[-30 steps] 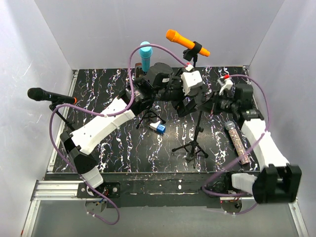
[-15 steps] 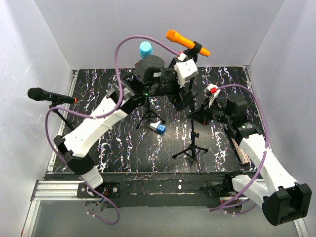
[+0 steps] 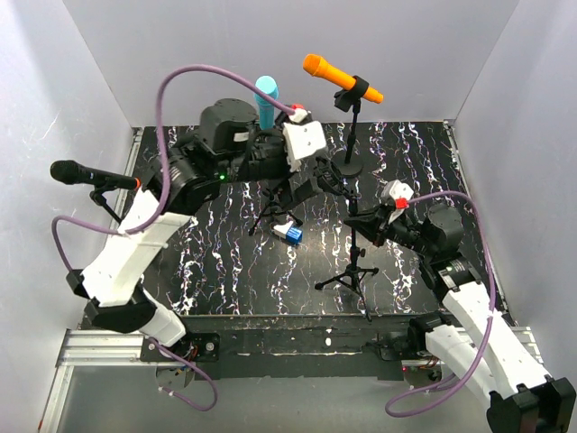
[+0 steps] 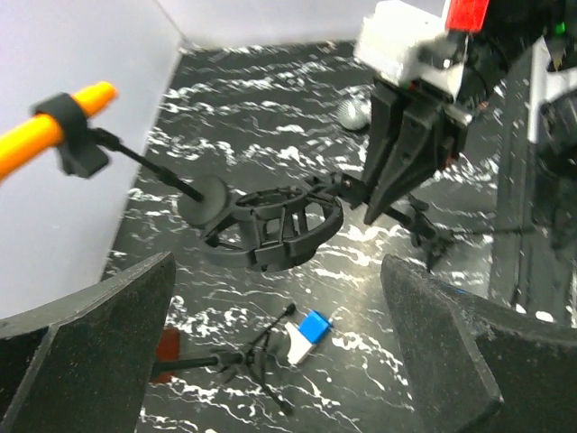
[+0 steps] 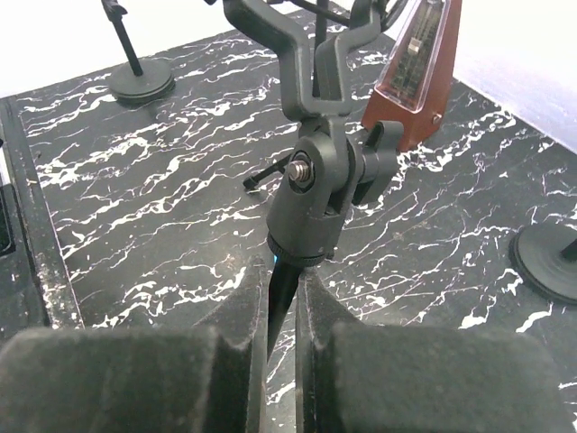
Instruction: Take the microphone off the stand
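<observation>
Right claw [image 5: 278, 311] is clamped shut on the stand [image 5: 315, 189] pole just under its bare clip. Left claw [image 4: 278, 266] is spread wide facing that clip, not touching. Microphone [image 4: 353, 115] lies on the surface [image 4: 270, 72] beyond the stand, seen in wrist views only, not from the top.

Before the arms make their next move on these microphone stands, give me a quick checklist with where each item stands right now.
1. Grip on the tripod stand: ok, right gripper shut on its pole.
2. Free arm ready: ok, left gripper open.
3. That stand's cradle empty: ok.
4. The orange microphone out of its clip: not ok, clipped in.
5. Aim of left gripper at a microphone: not ok, facing the empty cradle.
</observation>
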`<state>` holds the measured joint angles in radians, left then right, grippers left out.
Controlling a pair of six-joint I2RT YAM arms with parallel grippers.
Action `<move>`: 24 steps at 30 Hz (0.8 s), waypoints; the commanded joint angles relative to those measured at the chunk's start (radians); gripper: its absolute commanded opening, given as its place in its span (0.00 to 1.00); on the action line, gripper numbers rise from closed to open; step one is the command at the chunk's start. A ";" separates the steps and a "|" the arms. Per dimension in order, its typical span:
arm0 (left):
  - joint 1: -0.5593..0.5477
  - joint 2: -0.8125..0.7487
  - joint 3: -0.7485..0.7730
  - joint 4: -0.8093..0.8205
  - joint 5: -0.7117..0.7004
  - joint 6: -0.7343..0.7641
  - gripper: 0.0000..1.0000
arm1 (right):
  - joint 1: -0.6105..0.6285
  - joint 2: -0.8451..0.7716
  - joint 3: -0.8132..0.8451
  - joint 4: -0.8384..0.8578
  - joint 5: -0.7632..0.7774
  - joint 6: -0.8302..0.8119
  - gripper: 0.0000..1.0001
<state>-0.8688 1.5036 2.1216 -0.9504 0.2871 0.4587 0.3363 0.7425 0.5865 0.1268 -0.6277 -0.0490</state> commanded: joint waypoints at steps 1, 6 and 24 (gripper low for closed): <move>-0.002 0.041 -0.006 -0.107 0.118 0.046 0.98 | -0.005 -0.037 -0.082 -0.064 0.016 -0.292 0.01; -0.002 0.092 0.008 -0.070 0.195 0.049 0.98 | -0.005 -0.103 -0.094 -0.168 -0.026 -0.314 0.02; -0.007 0.018 -0.195 0.041 0.231 0.301 0.67 | -0.003 -0.109 0.056 -0.517 -0.033 -0.390 0.53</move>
<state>-0.8745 1.5795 1.9614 -0.9245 0.5362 0.6991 0.3401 0.5999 0.5774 -0.1024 -0.6823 -0.2977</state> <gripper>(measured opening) 0.731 0.452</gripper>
